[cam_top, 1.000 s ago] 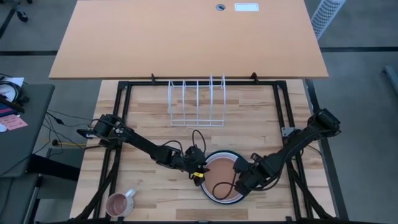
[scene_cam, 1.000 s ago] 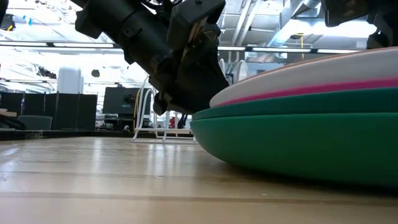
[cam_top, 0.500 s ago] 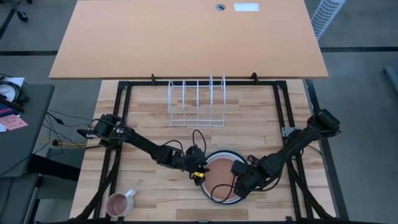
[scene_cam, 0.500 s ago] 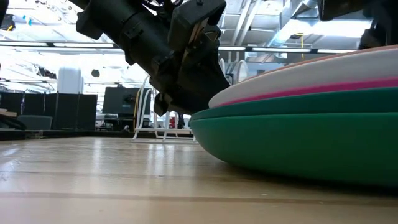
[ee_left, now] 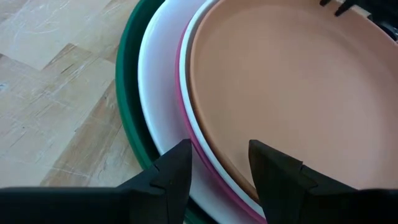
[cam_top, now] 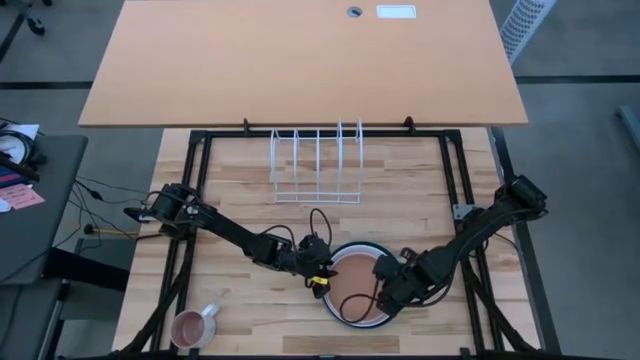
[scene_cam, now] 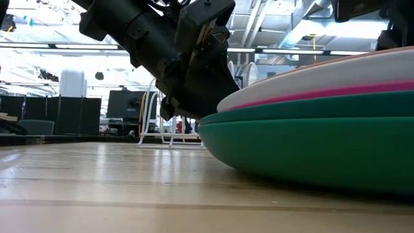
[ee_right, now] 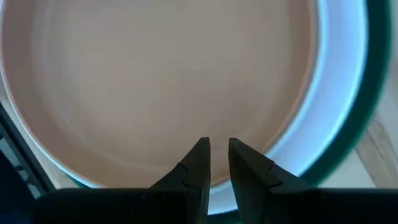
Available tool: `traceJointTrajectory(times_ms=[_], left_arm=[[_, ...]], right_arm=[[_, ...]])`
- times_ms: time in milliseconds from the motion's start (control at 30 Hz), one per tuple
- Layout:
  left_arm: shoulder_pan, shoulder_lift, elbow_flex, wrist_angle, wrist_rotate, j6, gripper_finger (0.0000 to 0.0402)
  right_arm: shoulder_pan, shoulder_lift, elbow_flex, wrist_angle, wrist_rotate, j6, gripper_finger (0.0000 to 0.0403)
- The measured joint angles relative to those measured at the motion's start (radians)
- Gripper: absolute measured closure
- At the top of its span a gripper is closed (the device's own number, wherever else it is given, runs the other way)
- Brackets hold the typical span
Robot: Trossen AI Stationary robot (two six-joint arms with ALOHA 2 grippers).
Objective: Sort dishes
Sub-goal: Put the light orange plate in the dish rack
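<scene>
The dishes lie in one stack [cam_top: 357,290] on the wooden table, near its front edge. The orange-brown plate [ee_left: 292,81] is on top, above the magenta pink [ee_left: 182,81], white [ee_left: 158,81] and dark green [scene_cam: 310,149] plates. My left gripper [ee_left: 217,165] is open at the stack's left rim. One finger stands over the outer rims and the other over the orange-brown plate's inside. My right gripper [ee_right: 219,152] is low over the orange-brown plate's right part [cam_top: 384,282]. Its fingers are shut but for a narrow gap, with nothing between them. My left gripper stands astride the left rim of the upper plates [ee_left: 208,155], slanting down from the table's left. I cannot tell whether its fingers touch them. My right gripper points down at the inside of the orange-brown plate [ee_right: 217,124], near its right rim. I cannot tell whether the fingertips touch it.
A white wire rack [cam_top: 316,165] stands at the table's far middle, its slots empty. A small pink mug [cam_top: 190,325] stands at the front left. Bare wood lies between the rack and the stack. A black frame runs along the table's edges.
</scene>
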Motion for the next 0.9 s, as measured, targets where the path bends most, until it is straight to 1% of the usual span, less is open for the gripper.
traceJointTrajectory(times_ms=[133,367,500,700,900], left_arm=[[0.001,0.002,0.020,-0.009,0.018,0.044,0.0254],[0.008,0.002,0.029,-0.041,0.019,0.044,0.0296],[0.008,0.002,0.030,-0.048,0.018,0.032,0.0308],[0.007,0.002,0.030,-0.053,0.020,0.033,0.0311],[0.005,0.002,0.030,-0.052,0.020,0.028,0.0311]], right_arm=[[0.013,0.000,0.024,-0.043,0.004,0.075,0.0339],[0.029,-0.001,0.027,-0.114,0.023,0.173,0.0339],[0.028,-0.001,0.027,-0.117,0.024,0.178,0.0339],[0.028,-0.001,0.027,-0.117,0.033,0.176,0.0339],[0.026,-0.001,0.026,-0.083,0.057,0.116,0.0339]])
